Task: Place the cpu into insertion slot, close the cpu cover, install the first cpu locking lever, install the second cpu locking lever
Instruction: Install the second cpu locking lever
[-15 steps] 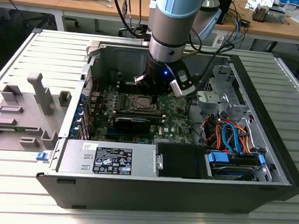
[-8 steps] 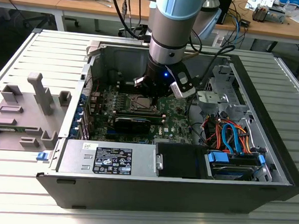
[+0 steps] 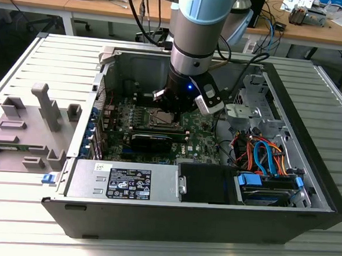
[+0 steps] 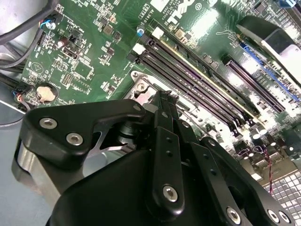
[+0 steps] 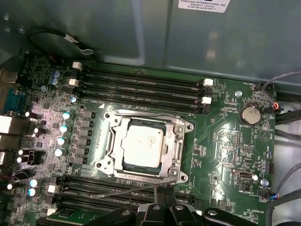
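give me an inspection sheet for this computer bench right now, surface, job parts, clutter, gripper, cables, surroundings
Surface: ribbed grey table carrying an open computer case.
Job's things: cpu lies in the insertion slot; cpu cover closed around it; a thin lever runs beside the slot.
Clutter: grey holder block beside the case.
Gripper: gripper low at the slot's edge, fingers together.
Cables: orange and blue bundle inside the case.
Surroundings: wooden desks behind.
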You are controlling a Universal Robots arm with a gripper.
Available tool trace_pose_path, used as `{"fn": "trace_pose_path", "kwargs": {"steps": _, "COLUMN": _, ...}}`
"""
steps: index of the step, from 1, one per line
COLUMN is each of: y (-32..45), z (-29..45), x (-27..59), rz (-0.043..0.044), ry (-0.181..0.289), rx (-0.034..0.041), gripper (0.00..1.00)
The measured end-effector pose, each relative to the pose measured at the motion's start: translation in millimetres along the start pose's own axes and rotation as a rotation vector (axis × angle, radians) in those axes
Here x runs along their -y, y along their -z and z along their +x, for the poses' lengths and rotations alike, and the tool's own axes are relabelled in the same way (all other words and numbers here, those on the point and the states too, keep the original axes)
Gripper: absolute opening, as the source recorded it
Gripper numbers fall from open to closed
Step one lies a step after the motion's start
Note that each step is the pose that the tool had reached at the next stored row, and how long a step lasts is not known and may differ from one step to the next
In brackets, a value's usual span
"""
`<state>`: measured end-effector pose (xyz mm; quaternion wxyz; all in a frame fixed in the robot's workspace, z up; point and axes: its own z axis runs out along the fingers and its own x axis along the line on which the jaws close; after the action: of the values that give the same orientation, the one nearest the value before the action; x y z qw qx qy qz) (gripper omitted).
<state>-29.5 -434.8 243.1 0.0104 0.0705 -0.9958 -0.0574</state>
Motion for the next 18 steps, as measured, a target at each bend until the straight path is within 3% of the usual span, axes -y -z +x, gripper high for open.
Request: {"fn": "trace_pose_path", "kwargs": {"steps": 18, "y": 1.4, "z": 1.8, "x": 12.5, "rz": 0.0, "ry": 0.0, "rx": 0.0001, "gripper": 0.11}}
